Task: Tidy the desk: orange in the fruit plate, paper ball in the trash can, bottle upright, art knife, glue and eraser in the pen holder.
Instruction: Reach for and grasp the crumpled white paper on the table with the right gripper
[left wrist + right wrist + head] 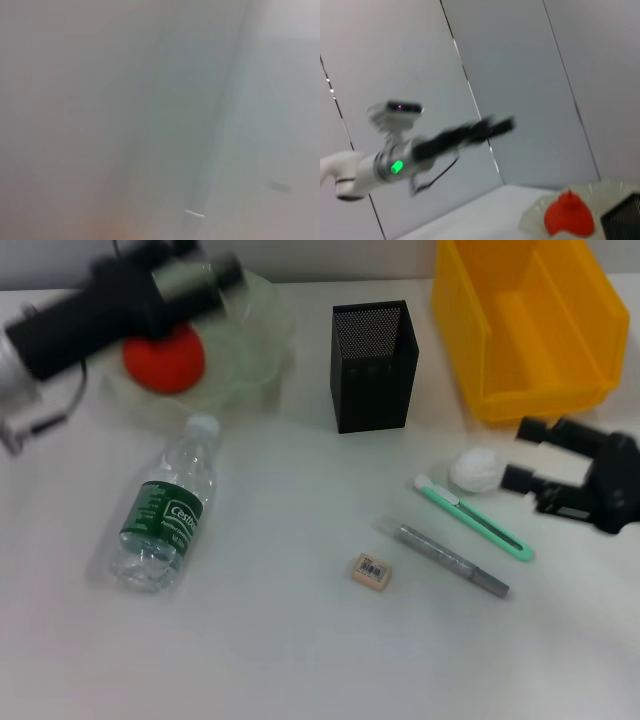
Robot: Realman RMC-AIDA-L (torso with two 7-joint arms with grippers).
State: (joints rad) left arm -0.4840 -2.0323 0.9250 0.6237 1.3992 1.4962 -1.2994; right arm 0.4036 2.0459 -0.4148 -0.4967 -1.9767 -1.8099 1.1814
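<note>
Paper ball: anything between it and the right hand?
Nothing visible. The right hand is held open above the table beside the paper ball, with only a bare gap between them. The knife lies nearer the robot, off that line.

We are seeing the orange (165, 358) sitting in the fruit plate (255, 340) (clear glass) while the bottle (165, 508) is lying flat, cap toward the plate.

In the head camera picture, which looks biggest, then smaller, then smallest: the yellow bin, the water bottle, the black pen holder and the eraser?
1. Yellow bin, clearly the biggest.
2. Water bottle and black pen holder: these look about alike, so I won't rank them.
3. Eraser, by far the smallest.
</note>
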